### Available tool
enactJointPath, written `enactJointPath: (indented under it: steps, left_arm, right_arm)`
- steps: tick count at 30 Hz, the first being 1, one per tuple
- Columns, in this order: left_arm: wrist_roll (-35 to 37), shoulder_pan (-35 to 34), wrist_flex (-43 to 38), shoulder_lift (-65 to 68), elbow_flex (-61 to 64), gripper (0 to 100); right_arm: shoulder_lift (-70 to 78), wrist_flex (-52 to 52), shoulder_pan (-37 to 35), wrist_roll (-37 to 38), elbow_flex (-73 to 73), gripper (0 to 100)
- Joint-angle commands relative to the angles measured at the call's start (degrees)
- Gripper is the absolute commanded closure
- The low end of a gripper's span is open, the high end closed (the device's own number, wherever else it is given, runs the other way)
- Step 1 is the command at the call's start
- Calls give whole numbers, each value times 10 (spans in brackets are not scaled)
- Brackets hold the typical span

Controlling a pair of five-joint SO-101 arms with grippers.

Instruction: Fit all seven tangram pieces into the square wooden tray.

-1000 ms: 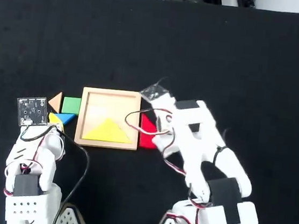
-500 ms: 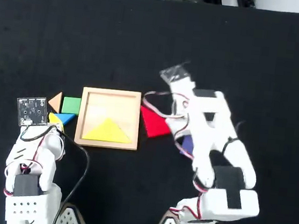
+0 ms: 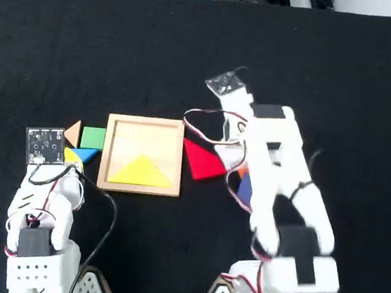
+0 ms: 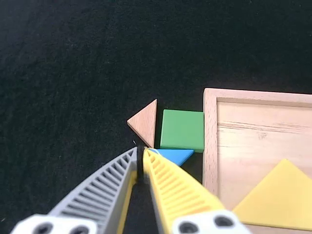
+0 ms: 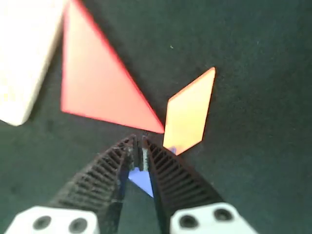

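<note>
The left claw [image 4: 141, 155] is closed on nothing, its tips at the blue triangle [image 4: 170, 156] just off the tray's [image 4: 209, 136] left side. Past it, the green square [image 4: 182, 129] touches that side's rim, with the plain wooden triangle [image 4: 145, 126] beside it, farther from the tray.

The right claw [image 5: 138, 142] is also closed and empty. Its tips are at a corner of the red triangle [image 5: 97, 83], which lies just off the tray's right side. The orange parallelogram [image 5: 189, 112] is beside that, farther out, and a violet-blue piece [image 5: 141, 180] shows beneath the jaws. Inside the tray, the yellow triangle [image 4: 278, 195] sits against the near rim.

The pieces look thin, stiff, light and smooth. Lying flat on the surface [image 3: 330, 77], they would probably skid under a push. I would pinch each across two opposite edges, and the big red one near an acute tip, where it is narrow.
</note>
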Motion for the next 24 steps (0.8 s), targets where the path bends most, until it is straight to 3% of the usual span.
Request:
enactJointPath:
  steps: [1, 3, 5, 8, 11, 14, 24]
  left_arm:
    - [-6, -3, -11, -5, 11, 970]
    - [-6, -3, -11, -5, 11, 970]
    - [-6, -2, -11, -5, 11, 970]
    - [-6, -3, -11, -5, 11, 970]
    - [-7, -3, -11, -5, 11, 970]
    - [-7, -2, -11, -5, 11, 970]
    - [-7, -2, -11, -5, 11, 970]
  right_arm:
    - [-88, 6, -19, 6, -18, 987]
    - [-106, -32, -32, 6, 0, 983]
    - [-111, -40, -39, 55, 9, 959]
    - [-112, 1, -62, 164, 22, 822]
    - [-112, 4, -86, 224, 51, 685]
    - [-112, 1, -118, 283, 91, 626]
    - [-111, -76, -191, 277, 158, 620]
